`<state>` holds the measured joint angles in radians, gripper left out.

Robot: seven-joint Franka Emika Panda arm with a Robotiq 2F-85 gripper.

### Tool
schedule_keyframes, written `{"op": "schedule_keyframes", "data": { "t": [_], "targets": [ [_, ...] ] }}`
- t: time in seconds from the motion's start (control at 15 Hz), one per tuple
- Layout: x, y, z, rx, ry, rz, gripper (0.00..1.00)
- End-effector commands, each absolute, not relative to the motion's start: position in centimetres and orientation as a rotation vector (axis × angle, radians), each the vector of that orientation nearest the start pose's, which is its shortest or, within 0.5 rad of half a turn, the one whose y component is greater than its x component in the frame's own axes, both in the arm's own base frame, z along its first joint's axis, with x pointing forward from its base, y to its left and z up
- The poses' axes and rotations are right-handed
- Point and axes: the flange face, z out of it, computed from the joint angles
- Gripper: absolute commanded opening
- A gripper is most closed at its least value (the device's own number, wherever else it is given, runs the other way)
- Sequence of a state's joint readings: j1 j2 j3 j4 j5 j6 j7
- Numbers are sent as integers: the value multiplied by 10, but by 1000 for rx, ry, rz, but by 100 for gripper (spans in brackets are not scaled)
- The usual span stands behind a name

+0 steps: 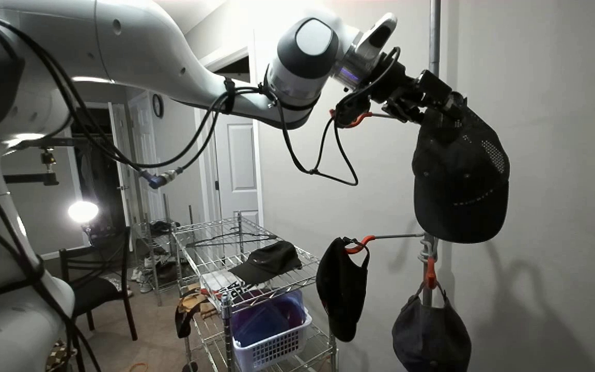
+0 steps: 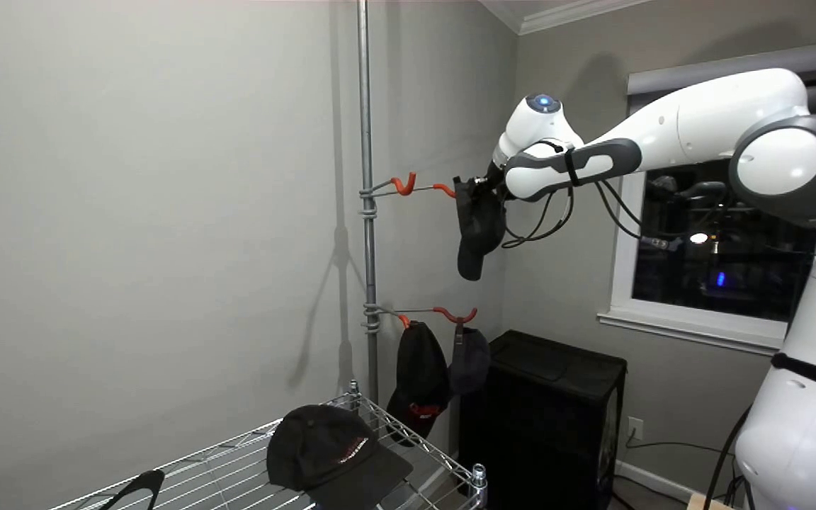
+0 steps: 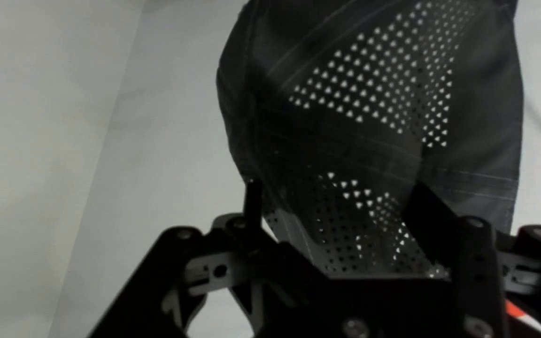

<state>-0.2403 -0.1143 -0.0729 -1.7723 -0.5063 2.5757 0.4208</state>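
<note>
Black fabric pierced with small holes makes up the perforated cap (image 1: 460, 175), which hangs brim-down just beside an upper orange hook (image 2: 443, 190); the hook's tip is hidden behind it, so whether it rests there cannot be told. The end effector (image 3: 335, 192) stands wide, its fingers (image 3: 428, 220) well apart over the holed cloth; whether they press on it is hard to judge. The wrist view cuts the perforated cap off at the top. In an exterior view the grey cap (image 1: 432, 330) lower down is cropped by the bottom edge; in an exterior view, too, the shelf cap (image 2: 326, 453) on the wire shelf (image 2: 478, 476) loses part of its brim. Tiny pale letters (image 1: 473, 197) near the perforated cap's brim are too small to read. Slanted red-and-white lettering (image 2: 353, 450) on the shelf cap and a red mark (image 2: 426, 411) on a hanging dark cap (image 2: 418, 361) are illegible too.
</note>
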Motion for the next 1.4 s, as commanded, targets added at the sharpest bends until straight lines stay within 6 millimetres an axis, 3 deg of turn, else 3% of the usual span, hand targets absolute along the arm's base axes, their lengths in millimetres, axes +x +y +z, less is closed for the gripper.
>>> {"op": "schedule_keyframes", "data": {
  "t": [0.0,0.47,0.73,0.93,1.33],
  "targets": [
    [555,-170,713,-3072,619,-1603,47],
    [552,-156,719,-3066,598,-1620,2],
    [550,-147,723,-3062,585,-1624,0],
    [535,-134,737,-3093,637,-1611,0],
    [469,-95,808,-3153,737,-1651,0]
  ]
}}
